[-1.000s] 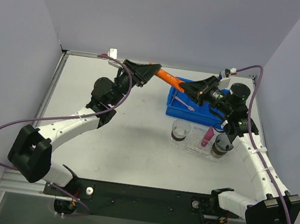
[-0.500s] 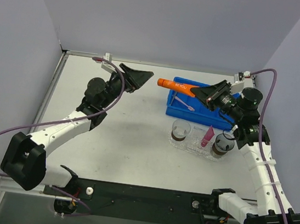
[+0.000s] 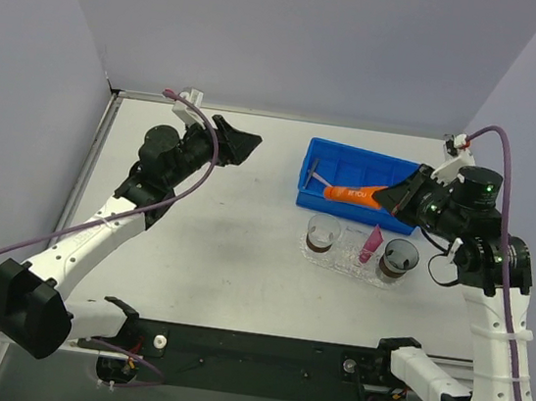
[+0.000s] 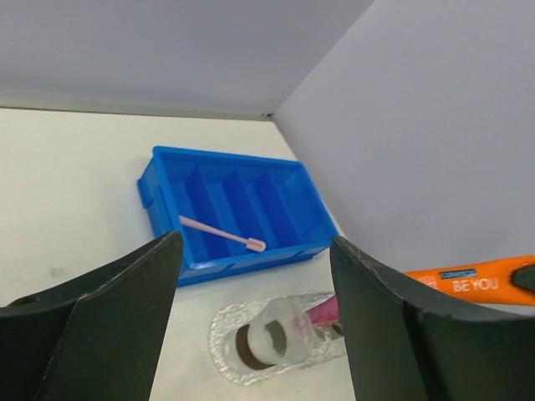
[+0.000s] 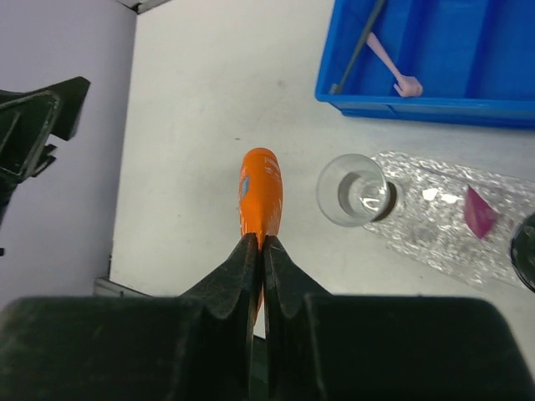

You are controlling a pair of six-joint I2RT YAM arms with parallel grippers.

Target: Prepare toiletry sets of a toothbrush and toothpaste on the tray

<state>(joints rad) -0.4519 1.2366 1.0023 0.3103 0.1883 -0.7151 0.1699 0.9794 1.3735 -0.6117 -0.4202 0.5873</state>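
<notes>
The right fingers (image 5: 232,280) pinch the orange tube (image 5: 261,196) aloft, left fingers (image 4: 109,317) spread; lowering it onto the tray (image 5: 428,234) seems next.

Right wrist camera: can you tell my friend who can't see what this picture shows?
The right claw is shut on an orange toothpaste tube, holding it above the table. Beyond it, a clear cup and a pink tube sit on the clear tray, and a pink toothbrush lies in the blue bin.
</notes>
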